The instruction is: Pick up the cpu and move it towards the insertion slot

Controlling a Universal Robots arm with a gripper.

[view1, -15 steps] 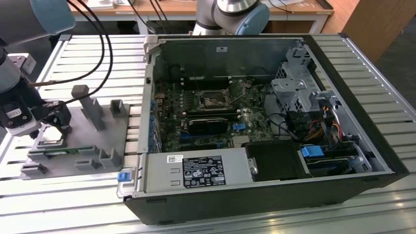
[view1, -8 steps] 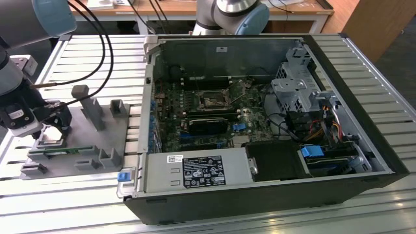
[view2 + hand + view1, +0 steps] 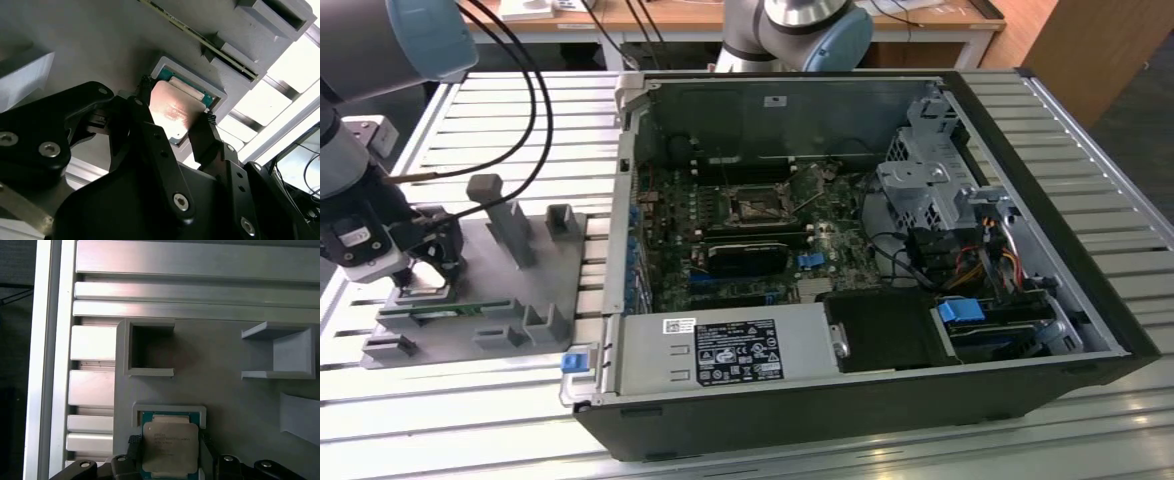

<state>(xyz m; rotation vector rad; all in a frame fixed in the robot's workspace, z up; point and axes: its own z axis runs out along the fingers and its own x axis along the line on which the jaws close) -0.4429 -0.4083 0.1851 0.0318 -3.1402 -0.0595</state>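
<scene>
Gripper [image 3: 416,272] stands low over the grey plastic tray [image 3: 520,290], at the tray's edge on the exterior view's left. In both wrist views its two black fingers [image 3: 155,145] sit one on each side of the cpu [image 3: 172,112], tips against opposite edges of the chip, pinching it. The cpu [image 3: 169,442] lies silvery face up at its square pale-rimmed recess in the tray [image 3: 225,405], a strip of green board showing along one side. In the second wrist view the chip looks tilted, one edge reaching past the recess rim; whether it is fully clear of the recess cannot be told. A thin green memory stick [image 3: 447,308] stands on edge in the tray's holders just beside the gripper. The tray rests on a slatted aluminium table [image 3: 494,400]. The insertion slot [image 3: 757,207], dark and metal-framed, lies on the motherboard inside the open computer case [image 3: 1014,400], well apart from the gripper, on the exterior view's right.
</scene>
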